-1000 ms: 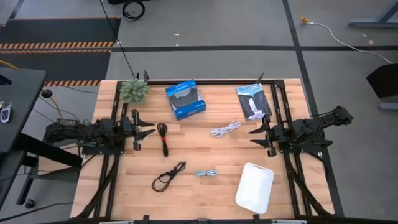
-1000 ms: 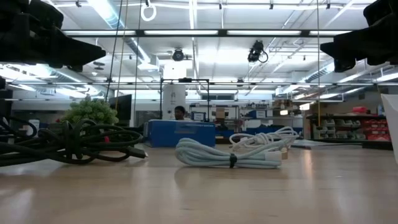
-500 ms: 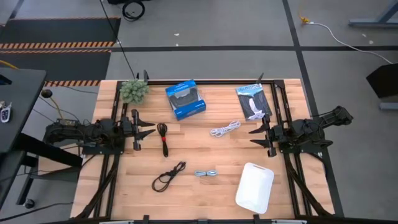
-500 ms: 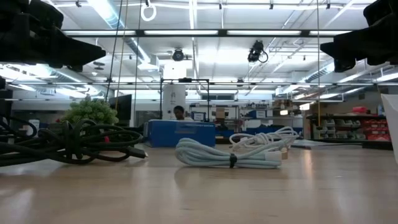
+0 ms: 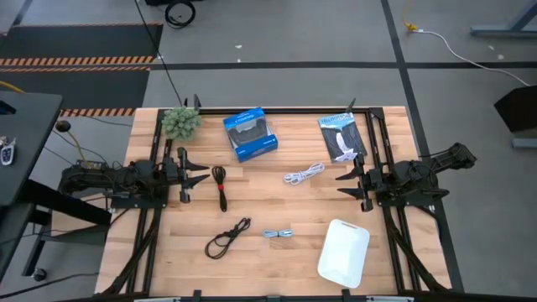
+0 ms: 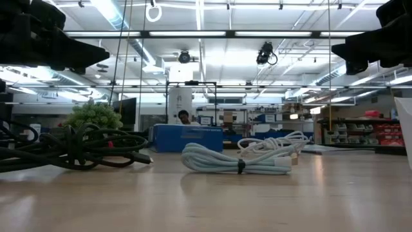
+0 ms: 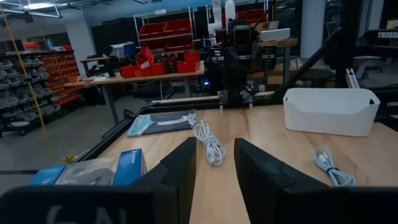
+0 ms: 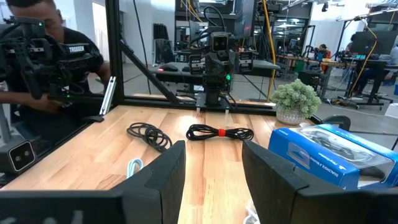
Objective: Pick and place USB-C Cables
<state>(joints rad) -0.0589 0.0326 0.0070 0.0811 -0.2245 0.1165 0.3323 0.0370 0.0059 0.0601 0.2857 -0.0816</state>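
Observation:
Four coiled cables lie on the wooden table. The black cable with a red tie (image 5: 220,186) (image 8: 219,132) rests just right of my left gripper (image 5: 190,176). The white cable (image 5: 304,174) (image 7: 208,140) lies left of my right gripper (image 5: 351,184). The loose black cable (image 5: 227,238) (image 8: 149,134) and the short grey cable (image 5: 278,234) (image 6: 238,160) sit nearer the near edge. Both grippers hover open above the table at its left and right sides, facing each other, and touch nothing. In the wrist views my left gripper (image 7: 214,168) and my right gripper (image 8: 213,171) show a clear gap between the fingers.
A white bin (image 5: 344,252) stands near the table's near right corner. A blue box (image 5: 250,133), a dark flat packet (image 5: 342,137) and a small green plant (image 5: 180,122) line the far edge. A person (image 8: 43,56) stands beyond the table's near side.

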